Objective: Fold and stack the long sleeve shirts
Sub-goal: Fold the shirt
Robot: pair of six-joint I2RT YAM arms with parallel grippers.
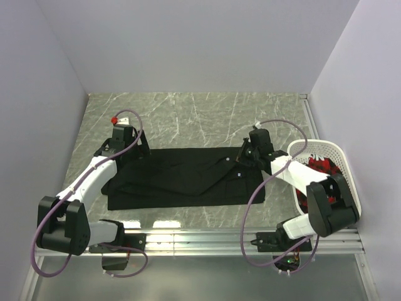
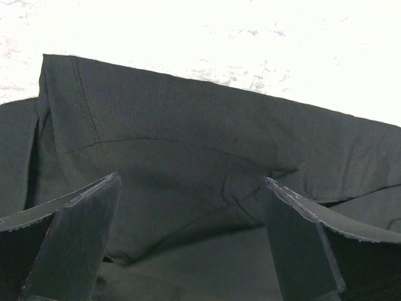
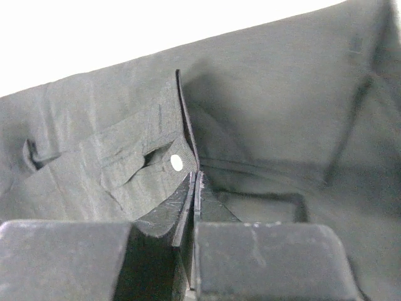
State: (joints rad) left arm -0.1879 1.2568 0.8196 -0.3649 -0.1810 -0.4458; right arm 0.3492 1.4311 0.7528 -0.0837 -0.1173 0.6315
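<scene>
A black long sleeve shirt (image 1: pixel 188 179) lies partly folded across the middle of the marble table. My left gripper (image 1: pixel 136 149) hovers at the shirt's far left corner. In the left wrist view it (image 2: pixel 191 182) is open wide, with only flat black cloth (image 2: pixel 188 125) between its fingers. My right gripper (image 1: pixel 244 155) sits at the shirt's far right edge. In the right wrist view its jaws (image 3: pixel 196 172) are pressed together on a raised cloth edge of the shirt (image 3: pixel 282 113), beside a small pale button (image 3: pixel 177 162).
A white plastic basket (image 1: pixel 338 150) stands at the right edge of the table, with red and dark cloth (image 1: pixel 322 166) inside. The right arm reaches over the basket. Grey walls close in on the left, back and right.
</scene>
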